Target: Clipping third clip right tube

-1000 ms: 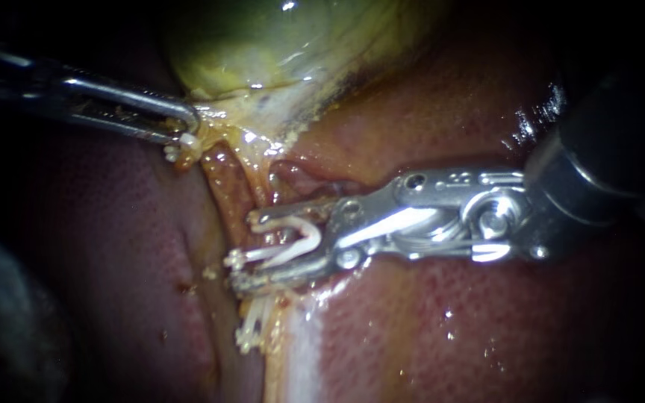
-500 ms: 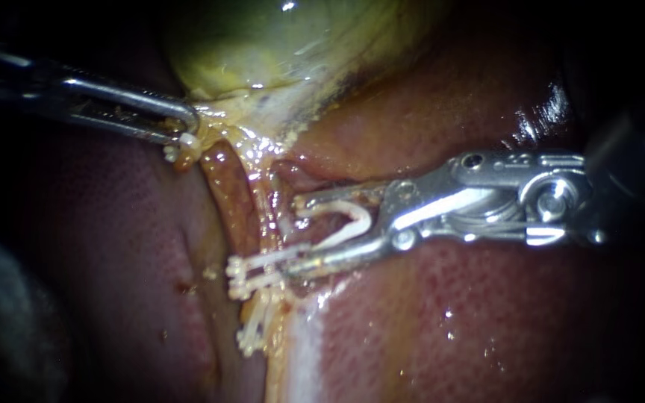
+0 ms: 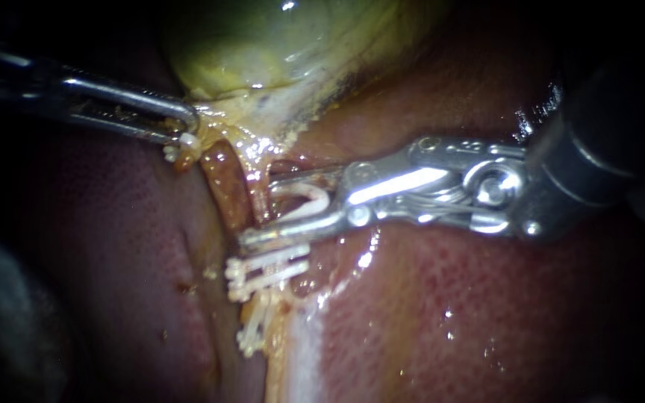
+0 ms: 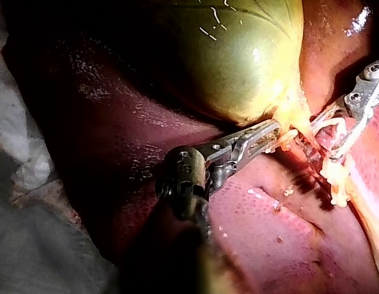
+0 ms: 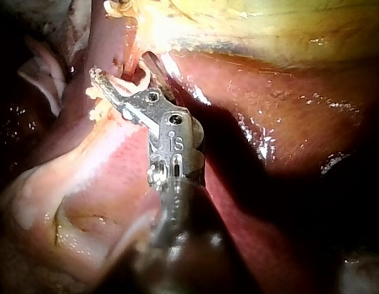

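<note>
Clip (image 3: 311, 201) gripped by right instrument (image 3: 260, 210), shifted higher along right tube (image 3: 261, 192), left instrument (image 3: 187, 139) clamped on gallbladder (image 3: 263, 37)

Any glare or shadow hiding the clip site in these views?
Endoscope view: glare on the right instrument and wet liver, yet its clip shows; the left instrument fades into dark up its shaft. Left wrist view: gallbladder brightly lit, own shaft shadowed. Right wrist view: heavy shadow beside the shaft.

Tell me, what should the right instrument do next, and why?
Probably the right instrument should squeeze its jaws together. It holds an open clip astride the right tube, just above two clips, and the left instrument grips the gallbladder. I cannot tell whether the tube sits fully inside.
</note>
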You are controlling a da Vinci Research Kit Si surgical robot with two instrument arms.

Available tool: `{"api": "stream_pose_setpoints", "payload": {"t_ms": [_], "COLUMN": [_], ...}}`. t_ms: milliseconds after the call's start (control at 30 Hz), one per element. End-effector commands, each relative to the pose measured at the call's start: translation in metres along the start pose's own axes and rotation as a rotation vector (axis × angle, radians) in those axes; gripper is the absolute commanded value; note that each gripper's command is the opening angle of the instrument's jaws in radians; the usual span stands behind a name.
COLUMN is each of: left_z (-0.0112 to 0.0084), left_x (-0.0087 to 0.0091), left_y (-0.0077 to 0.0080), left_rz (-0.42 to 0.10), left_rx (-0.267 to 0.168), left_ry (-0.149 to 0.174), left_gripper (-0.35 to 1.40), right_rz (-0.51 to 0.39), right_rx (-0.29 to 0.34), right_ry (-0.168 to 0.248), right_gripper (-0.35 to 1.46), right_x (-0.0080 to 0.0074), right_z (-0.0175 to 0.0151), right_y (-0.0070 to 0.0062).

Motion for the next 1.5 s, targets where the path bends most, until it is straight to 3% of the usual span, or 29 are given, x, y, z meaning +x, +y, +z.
{"api": "stream_pose_setpoints", "payload": {"t_ms": [33, 133, 400, 633, 867, 967, 1100, 1233, 1400, 1467, 1500], "left_z": [0.0, 0.0, 0.0001, 0.0001, 0.0001, 0.0001, 0.0001, 0.0001, 0.0002, 0.0002, 0.0002], "left_x": [0.0, 0.0, 0.0, 0.0, 0.0, 0.0, 0.0, 0.0, 0.0, 0.0, 0.0], "left_y": [0.0, 0.0, 0.0, 0.0, 0.0, 0.0, 0.0, 0.0, 0.0, 0.0, 0.0], "left_rz": [0.0, -0.001, -0.001, -0.001, -0.001, -0.001, -0.001, -0.001, -0.001, -0.001, -0.001], "left_rx": [0.001, 0.001, 0.001, 0.001, 0.001, 0.001, 0.001, 0.001, 0.001, 0.001, 0.001], "left_ry": [0.0, 0.0, 0.0, 0.001, 0.001, 0.001, 0.001, 0.001, 0.001, 0.001, 0.001], "left_gripper": [-0.35, -0.35, -0.35, -0.35, -0.35, -0.35, -0.35, -0.35, -0.35, -0.35, -0.35], "right_rz": [0.005, 0.034, 0.137, 0.157, 0.182, 0.19, 0.209, 0.247, 0.323, 0.348, 0.377], "right_rx": [0.0, 0.007, 0.068, 0.113, 0.146, 0.145, 0.143, 0.132, 0.115, 0.11, 0.113], "right_ry": [0.001, 0.019, 0.146, 0.2, 0.242, 0.249, 0.251, 0.264, 0.281, 0.287, 0.286], "right_gripper": [0.5, 0.5, 0.5, 0.5, 0.45, 0.43, 0.38, 0.22, -0.12, -0.35, -0.35], "right_x": [-0.0001, -0.0003, 0.0003, 0.0011, 0.0045, 0.0056, 0.0057, 0.0055, 0.0052, 0.0051, 0.0051], "right_z": [0.0003, 0.0008, 0.0019, 0.0017, 0.0003, 0.0, -0.0002, -0.0006, -0.0012, -0.0015, -0.0016], "right_y": [0.0001, 0.0002, 0.0005, -0.0004, -0.0025, -0.0027, -0.0024, -0.0021, -0.002, -0.002, -0.002]}}
